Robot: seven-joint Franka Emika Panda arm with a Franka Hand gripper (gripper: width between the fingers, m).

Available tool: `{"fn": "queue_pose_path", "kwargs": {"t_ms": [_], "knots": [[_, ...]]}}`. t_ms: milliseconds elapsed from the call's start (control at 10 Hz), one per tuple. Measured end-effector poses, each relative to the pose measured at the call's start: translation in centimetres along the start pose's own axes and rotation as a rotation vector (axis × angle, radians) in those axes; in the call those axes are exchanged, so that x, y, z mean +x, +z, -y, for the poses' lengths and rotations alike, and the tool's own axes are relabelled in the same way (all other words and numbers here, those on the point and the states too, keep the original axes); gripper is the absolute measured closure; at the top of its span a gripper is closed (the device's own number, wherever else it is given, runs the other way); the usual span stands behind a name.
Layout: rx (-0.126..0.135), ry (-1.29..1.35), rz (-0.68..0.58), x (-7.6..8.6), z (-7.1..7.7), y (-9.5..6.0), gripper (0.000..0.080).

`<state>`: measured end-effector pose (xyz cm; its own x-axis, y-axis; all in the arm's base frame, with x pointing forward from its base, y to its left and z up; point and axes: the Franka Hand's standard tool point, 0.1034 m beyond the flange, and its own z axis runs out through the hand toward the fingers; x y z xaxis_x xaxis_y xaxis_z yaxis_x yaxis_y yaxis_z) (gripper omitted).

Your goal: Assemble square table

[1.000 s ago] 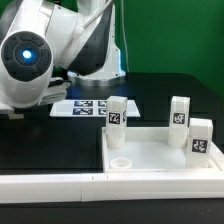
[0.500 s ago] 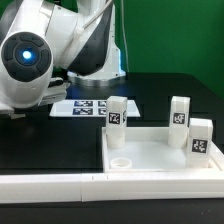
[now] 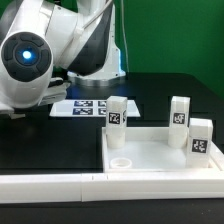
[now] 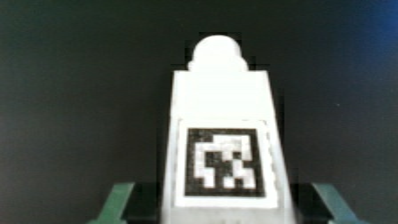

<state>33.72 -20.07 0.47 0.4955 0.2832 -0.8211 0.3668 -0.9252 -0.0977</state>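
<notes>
In the wrist view a white leg block (image 4: 222, 110) with a black-white tag and a rounded peg end lies on the black table. My gripper (image 4: 222, 206) is shut on it, a green finger (image 4: 125, 205) on either side. In the exterior view the white square table top (image 3: 150, 152) lies at the front right with its rim up. Three tagged legs (image 3: 117, 113), (image 3: 180, 112), (image 3: 201, 137) stand upright at its corners. One round corner socket (image 3: 120, 160) is bare. The arm's bulk (image 3: 45, 60) hides the gripper in that view.
The marker board (image 3: 88, 106) lies flat behind the table top, near the arm. A long white bar-shaped wall (image 3: 60, 186) runs along the front edge of the black table.
</notes>
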Motion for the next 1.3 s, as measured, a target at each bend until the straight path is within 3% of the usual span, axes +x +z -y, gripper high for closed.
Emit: {"fn": "queue_pose_path", "kwargs": {"t_ms": [100, 400, 500, 700, 800, 900, 1000, 1100, 1300], "knots": [[0.006, -0.002, 0.010, -0.2, 0.2, -1.5, 0.0511], [-0.007, -0.003, -0.060, -1.6, 1.7, -9.6, 0.0509], [-0.004, -0.014, -0.078, -2.5, 1.8, -9.8, 0.0509], [-0.011, -0.011, -0.170, -1.6, 1.4, -10.2, 0.0509], [0.028, 0.016, -0.241, -1.6, 1.9, -11.8, 0.0509], [0.045, 0.049, -0.326, -1.5, 2.8, -15.2, 0.0509], [0.022, 0.051, -0.410, -2.0, 2.8, -18.3, 0.0509], [0.007, 0.057, -0.469, -2.7, 2.5, -19.5, 0.0509], [-0.012, 0.063, -0.564, -2.6, 2.0, -19.2, 0.0509]]}}
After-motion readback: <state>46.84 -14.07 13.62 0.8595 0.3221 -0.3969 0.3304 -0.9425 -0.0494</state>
